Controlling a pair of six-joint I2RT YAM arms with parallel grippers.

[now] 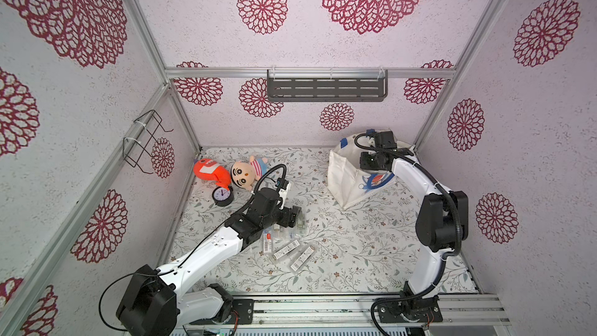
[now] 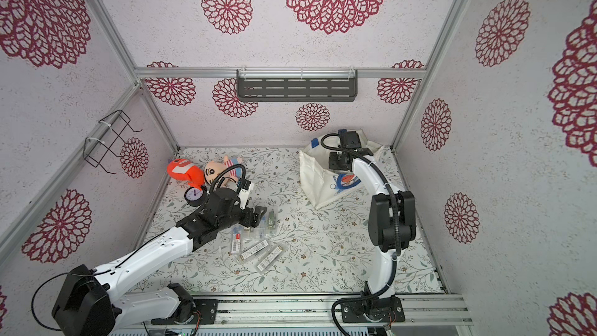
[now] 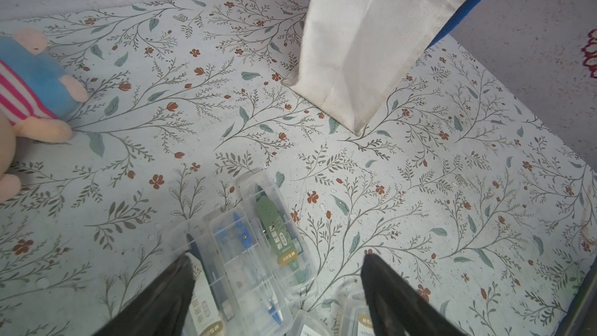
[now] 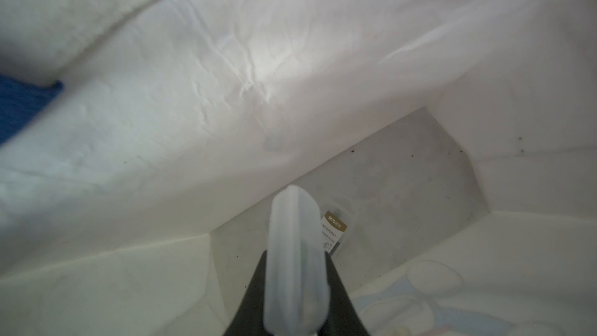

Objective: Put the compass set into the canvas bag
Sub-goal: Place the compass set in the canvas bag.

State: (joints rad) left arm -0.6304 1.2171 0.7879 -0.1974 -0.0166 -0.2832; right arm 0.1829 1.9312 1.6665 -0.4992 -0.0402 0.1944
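Right wrist view: the R gripper (image 4: pixel 295 255) is deep in the bag (image 4: pixel 210 98). Its fingers are clamped tight on a clear compass set (image 4: pixel 295 221), held on edge above the bag's floor. A 2nd set (image 4: pixel 334 231) w/ a gold label lies flat on that floor, partly hidden by the held one. In both top views the R arm bends down into the bag's open top. The bag stands at the back right of the table (image 1: pixel 355 253), near the wall corner.

Left wrist view: the L gripper (image 3: pixel 277 256) has its fingers wide apart & holds nothing. It hangs just over a pile of sets (image 3: pixel 245 253) on the table; one has a green compass, one a blue. In a top view more sets (image 1: pixel 302 257) lie flat beside the pile, toward the front. At the back left sit a doll (image 1: pixel 247 172), an orange plush (image 1: pixel 210 171) & a small clock (image 1: pixel 223 195), close together, well apart from the bag.
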